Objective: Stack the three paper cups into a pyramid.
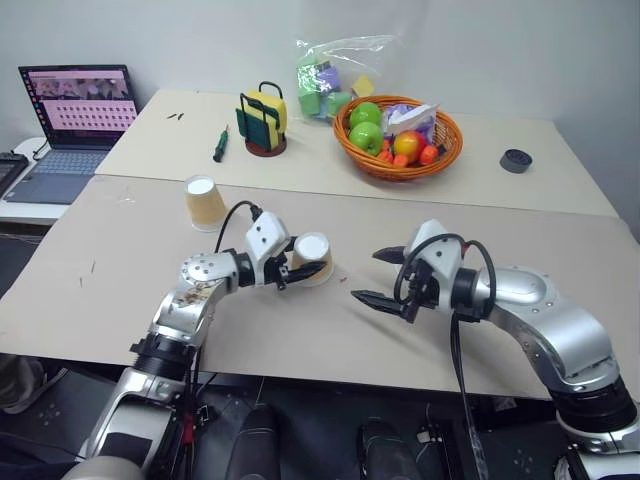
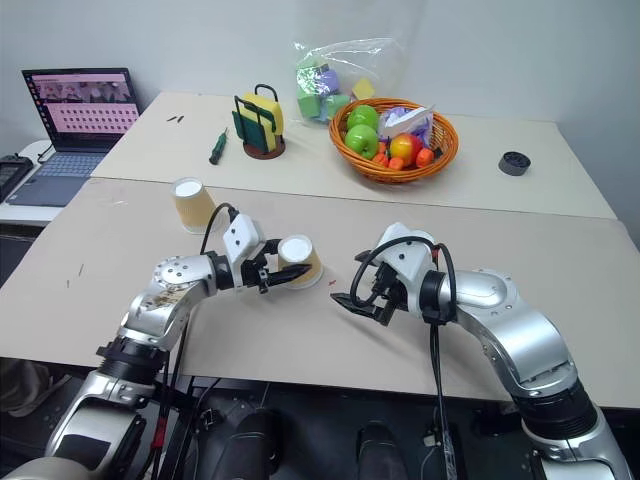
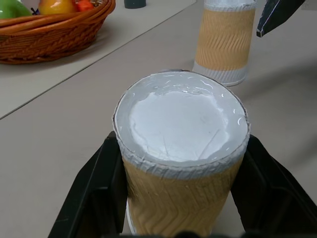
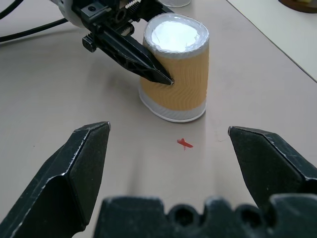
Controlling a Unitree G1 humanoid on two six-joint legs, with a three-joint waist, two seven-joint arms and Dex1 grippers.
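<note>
One cup (image 1: 313,256) clamped by left gripper (image 1: 300,271) | right gripper (image 1: 376,277) wide, empty

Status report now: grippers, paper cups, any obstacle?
Left gripper shut on tan paper cup. Right gripper open, empty. Second cup apart. No obstacle.

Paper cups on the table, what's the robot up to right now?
The left end effector is shut on an upside-down paper cup near the table's middle, beside a small red mark. The right end effector hangs open a little way off, pointing at that cup and holding nothing. A second cup stands upside down farther back on the left. No cup is stacked yet.
</note>
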